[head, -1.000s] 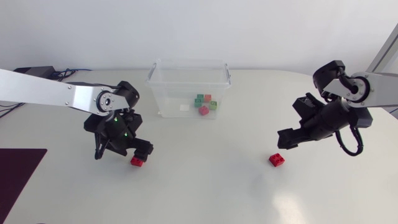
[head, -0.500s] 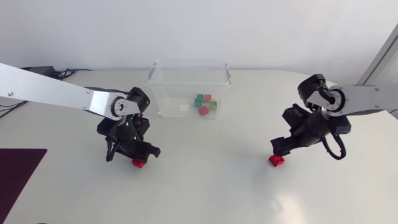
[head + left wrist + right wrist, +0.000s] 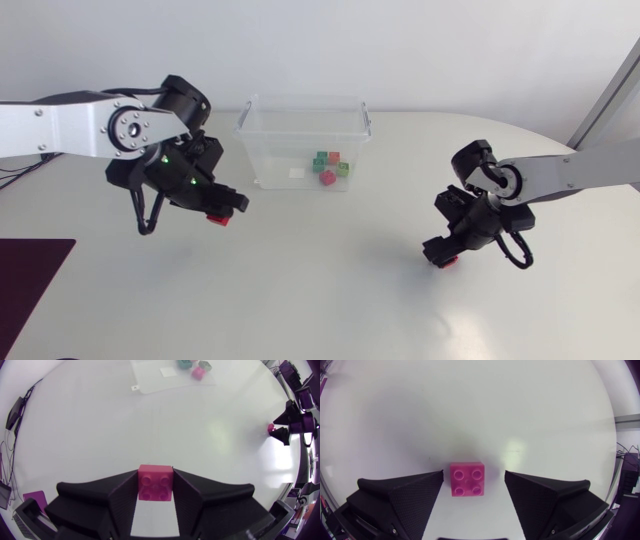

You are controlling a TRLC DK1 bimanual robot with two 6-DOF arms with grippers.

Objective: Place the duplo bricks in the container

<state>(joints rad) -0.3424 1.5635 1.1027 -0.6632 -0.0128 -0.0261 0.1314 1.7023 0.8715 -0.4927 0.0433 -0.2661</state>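
Left gripper (image 3: 221,207) clamped on red square duplo brick (image 3: 155,482), held above white table (image 3: 330,300), near clear plastic container (image 3: 262,150). Right gripper (image 3: 443,256) spread wide, straddling second red brick (image 3: 467,479) on table, no contact. Bare table seen around it.

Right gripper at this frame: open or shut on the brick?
Open. The right gripper straddles the red brick on the table, with clear gaps between it and both fingers.

clear, glossy plastic for the container (image 3: 260,150); smooth shiny plastic for the duplo brick (image 3: 155,482); matt, finely grained black fingers (image 3: 405,495).
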